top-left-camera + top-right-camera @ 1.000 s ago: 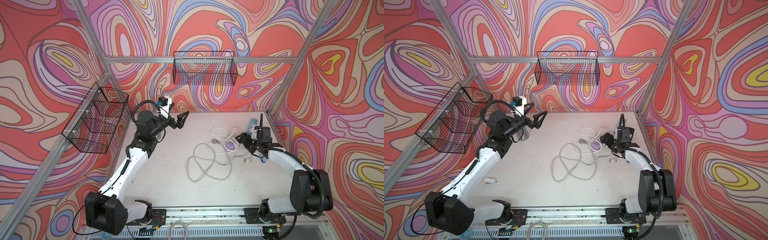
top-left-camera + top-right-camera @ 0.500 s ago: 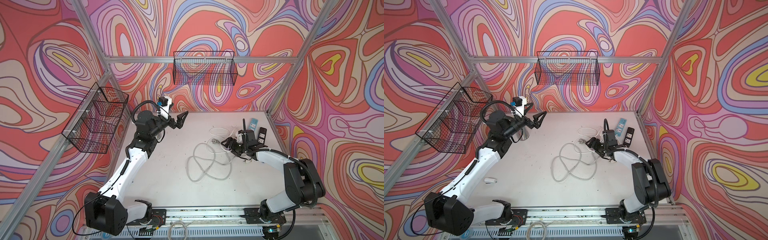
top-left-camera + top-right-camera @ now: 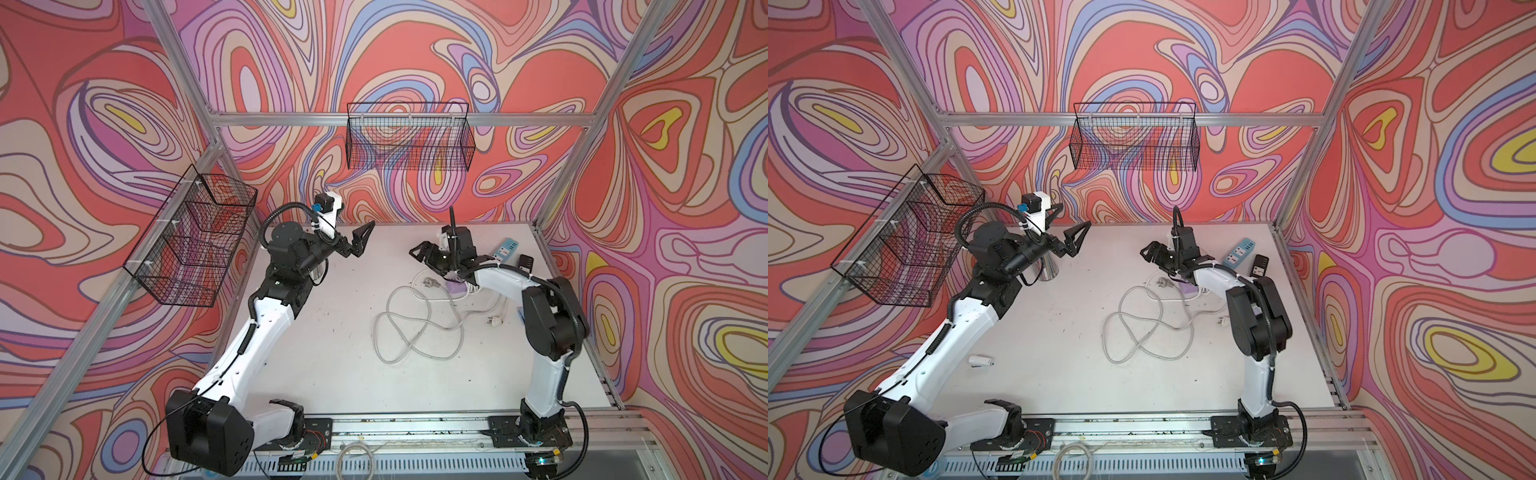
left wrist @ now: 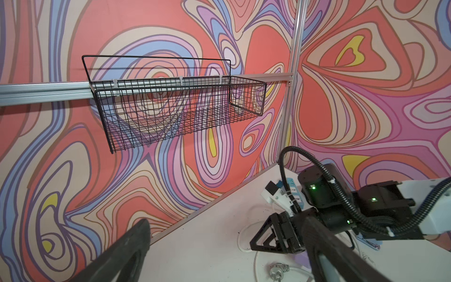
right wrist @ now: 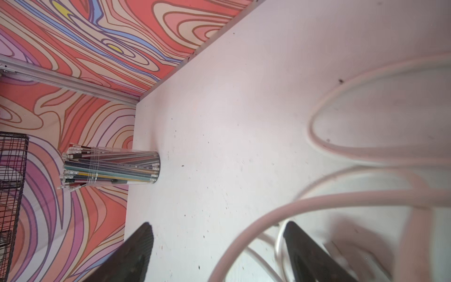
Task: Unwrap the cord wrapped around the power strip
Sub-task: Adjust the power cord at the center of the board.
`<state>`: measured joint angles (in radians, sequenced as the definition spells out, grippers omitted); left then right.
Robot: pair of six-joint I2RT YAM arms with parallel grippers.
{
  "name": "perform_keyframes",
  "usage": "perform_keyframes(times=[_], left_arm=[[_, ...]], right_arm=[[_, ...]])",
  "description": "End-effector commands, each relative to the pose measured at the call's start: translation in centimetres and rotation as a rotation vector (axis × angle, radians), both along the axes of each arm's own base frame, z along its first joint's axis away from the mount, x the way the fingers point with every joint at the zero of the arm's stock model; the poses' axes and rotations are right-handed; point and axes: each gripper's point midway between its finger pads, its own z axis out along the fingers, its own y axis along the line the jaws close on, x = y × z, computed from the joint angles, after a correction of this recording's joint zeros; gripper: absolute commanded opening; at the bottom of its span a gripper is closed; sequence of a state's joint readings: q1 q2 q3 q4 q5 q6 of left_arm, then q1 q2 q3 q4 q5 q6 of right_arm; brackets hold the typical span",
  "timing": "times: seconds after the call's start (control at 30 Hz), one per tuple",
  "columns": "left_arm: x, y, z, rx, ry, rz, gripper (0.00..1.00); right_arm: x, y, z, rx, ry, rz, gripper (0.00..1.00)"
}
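**Cord mostly loose, right arm poised over the strip**

Swirled red and lilac walls box in a white table point(image 3: 332, 353). On it the white cord point(image 3: 415, 328) lies in loose loops near the middle, with one plug point(image 3: 428, 283) just beside the lilac power strip point(image 3: 457, 287). That strip sits half under the right arm's wrist, so I cannot tell whether a last turn of cord is round it. The right gripper point(image 3: 422, 252) hangs above the strip's far side, fingers apart and holding nothing, probably placed to take up another stretch of cord. The left gripper point(image 3: 363, 239) is raised at the back left, well apart from the cord, fingers wide and empty, seemingly parked out of the way.

The left wrist camera looks across at the right arm and a blue strip point(image 4: 294, 188) behind it, but catches little of the cord. The right wrist view shows cord loops close under its spread fingers point(image 5: 139, 244), and a cup of pencils point(image 5: 109, 166) by the far corner. A small white object point(image 3: 980, 360) beside the left arm shows in a top view
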<state>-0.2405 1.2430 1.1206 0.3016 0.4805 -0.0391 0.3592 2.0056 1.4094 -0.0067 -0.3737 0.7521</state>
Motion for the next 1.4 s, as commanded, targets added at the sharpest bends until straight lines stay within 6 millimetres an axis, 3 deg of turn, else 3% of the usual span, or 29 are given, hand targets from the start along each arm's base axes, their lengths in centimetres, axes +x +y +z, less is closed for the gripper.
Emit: perform_keyframes(times=[0.0,0.13,0.3,0.33,0.5,0.63,0.8,0.93,1.03,1.2,1.37], left_arm=[[-0.7,0.2,1.3,0.006,-0.044,-0.002,1.0],[-0.7,-0.1,1.2,-0.012,-0.032,-0.021,1.0],[-0.5,-0.5,0.8,-0.011,-0.017,-0.042,1.0],[-0.4,-0.5,0.7,-0.012,-0.011,-0.043,1.0],[-0.1,-1.1,0.3,-0.015,0.015,-0.056,1.0],[0.4,-0.6,0.5,-0.027,0.041,-0.009,1.0],[0.7,-0.7,0.8,-0.028,0.079,0.002,1.0],[0.1,-2.2,0.8,-0.064,0.126,-0.082,1.0],[-0.5,-3.1,-0.2,-0.109,0.181,-0.136,1.0],[-1.8,-5.6,-3.9,-0.017,0.249,-0.149,1.0],[-2.0,-5.9,-4.1,0.017,0.246,-0.149,1.0]], right_arm=[[2.8,0.2,-2.2,-0.057,-0.018,-0.031,0.89],[5.1,0.5,-4.2,-0.102,-0.029,-0.031,0.9],[5.2,0.6,-2.9,-0.126,-0.077,0.003,0.93],[4.9,0.7,-2.0,-0.125,-0.091,0.019,0.98],[2.4,0.4,2.3,-0.156,-0.13,0.103,0.98],[-1.0,-0.8,4.0,-0.211,-0.125,0.146,0.98],[-4.6,-4.5,4.8,-0.298,-0.119,0.125,0.98],[-6.4,-8.9,7.2,-0.287,-0.142,0.055,0.98],[-7.1,-12.8,7.4,-0.278,-0.12,-0.009,0.98],[-8.0,-18.6,4.6,-0.261,-0.037,-0.124,0.98],[-8.2,-21.0,1.1,-0.314,0.032,-0.172,0.97]])
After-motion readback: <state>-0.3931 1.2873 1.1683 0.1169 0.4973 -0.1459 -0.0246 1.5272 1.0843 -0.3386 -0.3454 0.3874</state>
